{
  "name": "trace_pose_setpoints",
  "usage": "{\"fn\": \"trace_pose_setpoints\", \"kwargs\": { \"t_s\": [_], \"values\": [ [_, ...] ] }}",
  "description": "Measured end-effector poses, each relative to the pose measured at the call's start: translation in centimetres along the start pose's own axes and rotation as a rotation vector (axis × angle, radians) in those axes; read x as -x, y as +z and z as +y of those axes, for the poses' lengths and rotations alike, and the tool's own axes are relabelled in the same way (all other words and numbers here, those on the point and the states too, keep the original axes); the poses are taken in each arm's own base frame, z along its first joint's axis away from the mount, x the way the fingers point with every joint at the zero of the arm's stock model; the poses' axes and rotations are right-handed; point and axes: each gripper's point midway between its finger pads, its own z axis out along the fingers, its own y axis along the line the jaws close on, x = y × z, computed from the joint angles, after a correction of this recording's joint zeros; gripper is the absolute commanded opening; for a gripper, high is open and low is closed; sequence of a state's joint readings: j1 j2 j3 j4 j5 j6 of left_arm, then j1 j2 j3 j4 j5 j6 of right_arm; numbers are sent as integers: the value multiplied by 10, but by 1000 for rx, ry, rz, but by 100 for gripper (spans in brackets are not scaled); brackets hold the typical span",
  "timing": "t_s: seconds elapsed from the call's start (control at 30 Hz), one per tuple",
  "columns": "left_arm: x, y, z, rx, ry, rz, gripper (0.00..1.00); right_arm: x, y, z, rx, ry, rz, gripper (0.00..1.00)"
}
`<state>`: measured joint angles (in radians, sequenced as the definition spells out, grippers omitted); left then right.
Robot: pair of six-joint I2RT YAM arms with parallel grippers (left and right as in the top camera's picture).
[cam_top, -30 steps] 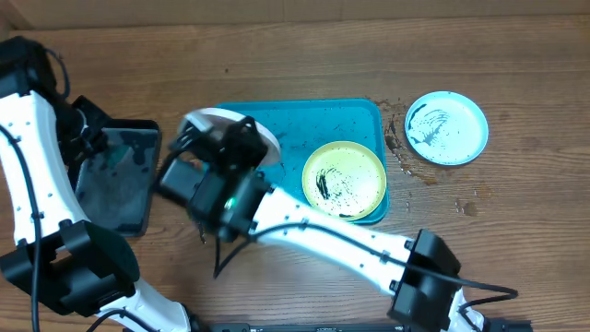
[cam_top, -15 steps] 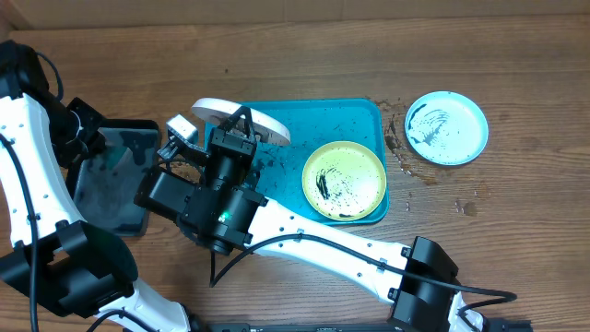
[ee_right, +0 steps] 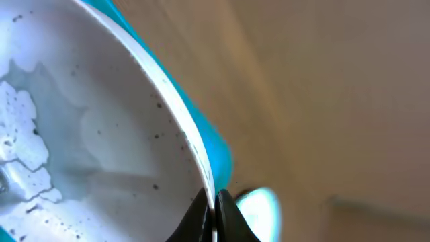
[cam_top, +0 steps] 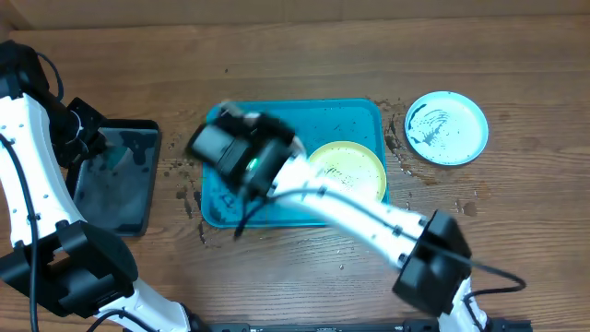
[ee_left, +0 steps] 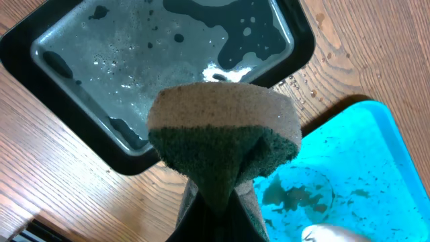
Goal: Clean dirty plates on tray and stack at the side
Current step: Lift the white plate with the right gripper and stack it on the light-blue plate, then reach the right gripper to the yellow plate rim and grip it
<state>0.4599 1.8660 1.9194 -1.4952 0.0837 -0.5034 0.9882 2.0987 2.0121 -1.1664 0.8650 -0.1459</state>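
Plate (ee_right: pixel 80 121) pinched by right hand (ee_right: pixel 213 205); overhead blurs it.

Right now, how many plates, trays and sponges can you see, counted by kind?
Plates: 3, namely white-rimmed plate, yellow-green plate, light blue plate
Trays: 2, namely turquoise tray, black tray
Sponges: 1, the sponge
Total: 6
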Motion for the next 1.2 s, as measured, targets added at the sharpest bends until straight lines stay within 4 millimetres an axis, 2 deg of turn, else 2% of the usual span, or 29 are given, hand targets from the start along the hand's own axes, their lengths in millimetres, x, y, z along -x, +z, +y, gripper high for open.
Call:
{"fn": "trace_pose_setpoints", "kwargs": {
  "t_s": [0.07,0.13,0.23,0.33,0.37,0.5,0.53,0.57,0.63,0.8,0.9,1.0,1.03,1.1,1.13,1.2],
  "values": [
    [0,0,0,-1,0,0,4,-14,29,-14,123,171,66,4],
    [0,0,0,-1,0,0,4,-24,49,-27,258,315,102,4],
    [0,0,-1,-3,0,0,4,-52,71,-66,472,550,161,4],
    [0,0,-1,-3,0,0,4,-109,85,-121,596,784,261,4],
    [0,0,-1,-4,0,0,4,-136,90,-140,612,869,308,4],
    [0,0,-1,-4,0,0,4,-224,110,-180,598,1097,474,4],
    [0,0,-1,-4,0,0,4,-247,117,-182,587,1143,519,4],
    [0,0,-1,-4,0,-1,4,-255,119,-183,582,1159,536,4],
    [1,0,-1,-5,0,-2,4,-285,132,-181,570,1216,586,4],
    [3,2,-2,-10,1,-8,4,-343,156,-171,536,1326,663,4],
    [2,6,-2,-10,1,-1,4,-361,165,-163,527,1355,684,4],
    [1,9,-1,-9,0,5,4,-365,171,-157,525,1358,680,4],
    [1,9,-2,-10,0,4,4,-365,172,-155,527,1357,679,11],
    [1,9,-2,-10,0,3,4,-363,172,-155,533,1356,675,39],
    [1,9,-2,-10,0,3,4,-362,172,-154,538,1360,674,46],
    [1,9,-2,-10,0,3,4,-359,171,-152,555,1356,670,52]
  ]
}}
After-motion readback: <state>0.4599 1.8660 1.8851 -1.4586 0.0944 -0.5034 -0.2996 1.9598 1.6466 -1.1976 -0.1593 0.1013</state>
